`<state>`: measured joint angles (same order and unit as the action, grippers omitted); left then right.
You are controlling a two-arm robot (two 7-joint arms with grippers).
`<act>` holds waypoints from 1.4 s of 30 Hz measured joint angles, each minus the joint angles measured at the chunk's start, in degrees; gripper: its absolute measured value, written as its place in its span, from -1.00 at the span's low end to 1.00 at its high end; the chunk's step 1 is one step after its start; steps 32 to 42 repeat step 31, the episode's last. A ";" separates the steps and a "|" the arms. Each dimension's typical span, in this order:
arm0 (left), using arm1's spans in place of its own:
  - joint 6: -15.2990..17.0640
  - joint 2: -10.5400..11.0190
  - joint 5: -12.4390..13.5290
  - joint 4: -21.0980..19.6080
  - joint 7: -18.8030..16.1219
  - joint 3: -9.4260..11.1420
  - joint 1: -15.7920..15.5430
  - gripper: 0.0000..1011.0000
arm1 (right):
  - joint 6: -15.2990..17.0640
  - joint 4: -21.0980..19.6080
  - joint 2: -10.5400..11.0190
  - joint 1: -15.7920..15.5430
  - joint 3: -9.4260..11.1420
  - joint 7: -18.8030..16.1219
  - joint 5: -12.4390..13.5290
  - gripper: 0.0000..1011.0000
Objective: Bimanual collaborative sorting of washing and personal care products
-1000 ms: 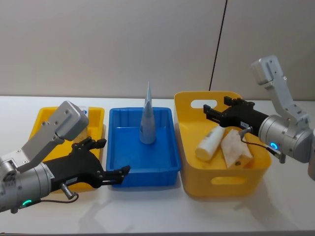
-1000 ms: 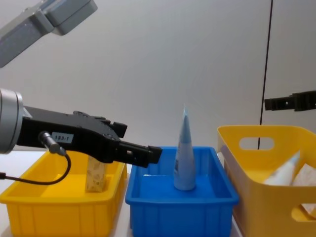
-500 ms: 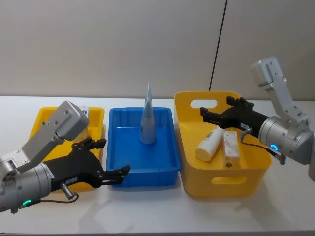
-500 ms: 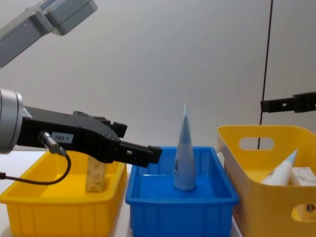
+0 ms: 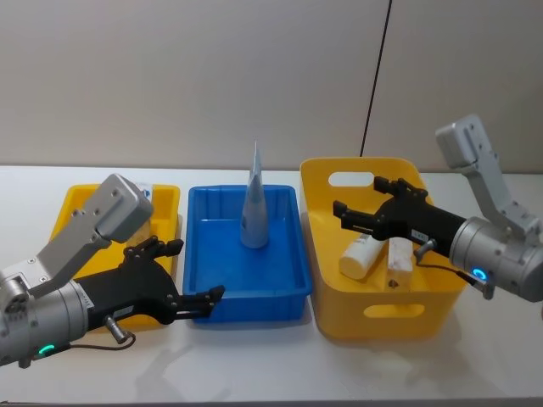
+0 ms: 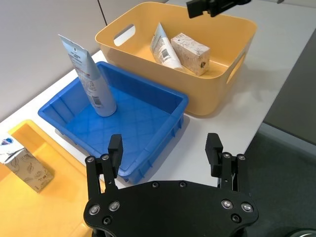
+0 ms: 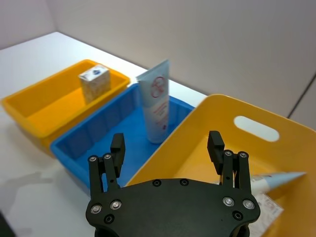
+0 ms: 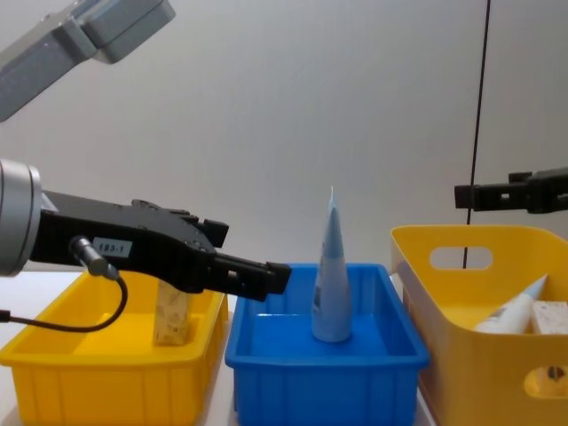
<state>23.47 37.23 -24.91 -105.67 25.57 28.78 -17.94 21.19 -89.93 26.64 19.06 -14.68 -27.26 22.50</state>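
- The blue bin (image 5: 246, 254) is taken as landmark; a tube (image 5: 254, 202) stands upright inside it, near its far wall.
- Right of it, the deep yellow bin (image 5: 386, 307) holds a second tube (image 5: 363, 253) and a carton (image 5: 400, 259) lying side by side.
- Left of it, another carton (image 8: 172, 316) stands in the shallow yellow bin (image 8: 106, 382).
- The right gripper (image 5: 341, 214) is held wide open and empty above the deep yellow bin's left part.
- The left gripper (image 5: 191, 275) is spread open and empty at the blue bin's near left corner, over bare table (image 5: 271, 365).

Hovering wide open over the near left part of the big yellow tub (image 5: 327, 280): right gripper (image 5: 357, 209), nothing between its jaws. Lying below and to the right of those jaws, touching side by side: tube (image 5: 363, 252) and carton (image 5: 400, 259), blocking the tub floor there. Standing upright further left, in the blue bin (image 5: 206, 305): second tube (image 5: 254, 203). Gaping empty at that bin's near left corner: left gripper (image 5: 192, 279).
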 joint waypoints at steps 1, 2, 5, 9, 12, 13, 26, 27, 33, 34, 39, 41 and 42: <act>0.00 0.00 0.00 0.00 -0.01 0.00 0.00 0.98 | -0.32 -0.03 0.18 -0.12 -0.01 -0.52 0.21 0.98; 0.00 0.00 0.00 0.00 0.00 0.00 0.00 0.98 | -0.63 -0.07 0.37 -0.24 -0.04 -1.03 0.41 0.98; 0.00 0.00 0.00 0.00 0.00 0.00 0.00 0.98 | -2.22 -0.21 1.40 -0.92 -0.23 -3.93 1.58 0.98; 0.00 0.00 0.00 0.00 0.00 0.00 0.00 0.98 | -3.69 -0.27 2.49 -1.54 -0.50 -6.94 2.70 0.98; 0.00 0.00 0.00 0.00 0.00 0.00 0.00 0.98 | -4.71 -0.28 3.31 -1.92 -0.75 -9.29 3.52 0.98; 0.00 0.00 0.00 0.00 0.00 0.00 0.00 0.98 | -5.05 -0.28 3.60 -2.03 -0.84 -10.04 3.80 0.98; 0.00 0.00 0.00 0.00 0.00 0.00 0.00 0.98 | -8.42 -0.31 6.77 -3.55 -1.98 -18.64 6.89 0.98; 0.00 0.00 0.00 0.00 0.00 0.00 0.00 0.98 | -8.51 -0.32 6.86 -3.59 -2.02 -18.89 6.98 0.98; 0.00 0.00 0.00 0.00 0.00 0.00 0.00 0.98 | -9.12 -0.37 7.44 -3.88 -2.22 -20.36 7.55 0.98; 0.00 0.00 0.00 0.00 0.00 0.00 0.00 0.98 | -9.12 -0.37 7.44 -3.88 -2.22 -20.36 7.55 0.98; 0.00 0.00 0.00 0.00 0.00 0.00 0.00 0.98 | -9.12 -0.37 7.44 -3.88 -2.22 -20.36 7.55 0.98; 0.00 0.00 0.00 0.00 0.00 0.00 0.00 0.98 | -9.12 -0.37 7.44 -3.88 -2.22 -20.36 7.55 0.98; 0.00 0.00 0.00 0.00 0.00 0.00 0.00 0.98 | -9.12 -0.37 7.44 -3.88 -2.22 -20.36 7.55 0.98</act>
